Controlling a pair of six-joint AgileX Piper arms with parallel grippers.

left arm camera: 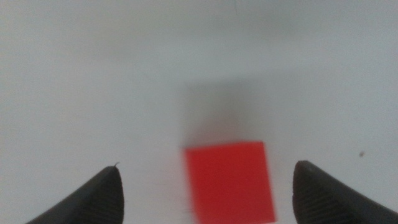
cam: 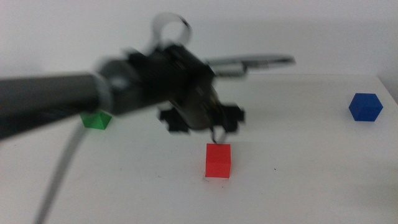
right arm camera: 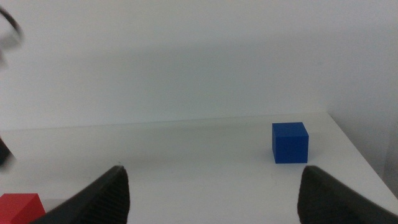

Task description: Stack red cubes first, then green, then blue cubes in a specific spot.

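Observation:
The red cube (cam: 217, 160) rests on the white table near the front middle. My left gripper (cam: 202, 120) hovers just above and behind it, blurred, its arm reaching in from the left. In the left wrist view the jaws stand wide open, the left gripper (left arm camera: 208, 186) over the red cube (left arm camera: 230, 180) without touching it. The green cube (cam: 96, 119) sits at the left, partly hidden behind that arm. The blue cube (cam: 365, 107) is at the far right. My right gripper (right arm camera: 214, 186) is open and empty, facing the blue cube (right arm camera: 290, 142). I cannot tell the specific spot apart on the tabletop.
The table's right edge (cam: 388, 87) runs close to the blue cube. A grey cable (cam: 59, 180) hangs from the left arm down to the front left. A tiny dark speck (left arm camera: 362, 153) marks the tabletop beside the red cube.

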